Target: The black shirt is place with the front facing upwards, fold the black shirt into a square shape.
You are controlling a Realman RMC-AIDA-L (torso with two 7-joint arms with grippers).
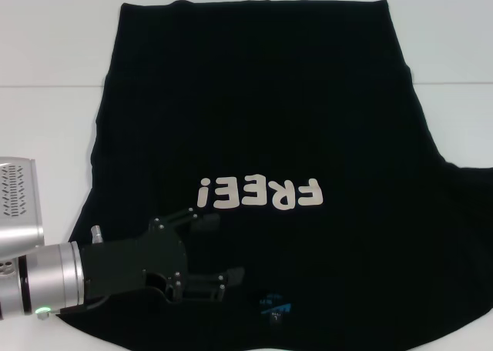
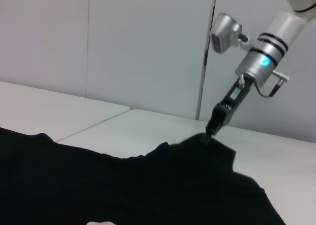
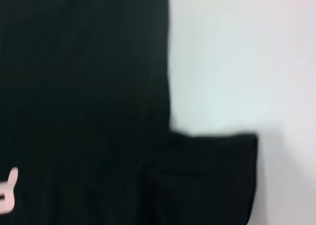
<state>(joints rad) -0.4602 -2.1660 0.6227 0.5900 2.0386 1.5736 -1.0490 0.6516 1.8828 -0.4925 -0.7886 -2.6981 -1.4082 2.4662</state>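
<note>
Large plain black soft cloth T-shirt point(image 1: 254, 135) lies spread, front up, on the white counter point(image 1: 46, 43). Landmark for all places: the cream block lettering "FREE!" point(image 1: 259, 193) on the chest. It reads upside down in the head view, so the collar end with the small blue neck label point(image 1: 274, 305) is the edge nearest the robot and the hem is far from the lettering, at the counter's back.

Left black pincer point(image 1: 223, 247): over the cloth on the robot's-left, near side of the lettering, just short of the "!" end. Fingers are spread apart with nothing between them. Judgement: held well above the shoulder region so it can pinch that side for a fold.

Right pincer point(image 2: 212, 129): out of the head view; the left wrist view shows it at the sleeve point(image 2: 207, 148) on the far side of the shirt from that camera. Its tip meets a raised peak of cloth. The fingers are clamped on it.

Right wrist view: sleeve point(image 3: 207, 175) juts from the body onto bare counter, still unfolded. Judgement: folding barely begun; sleeves come first.
</note>
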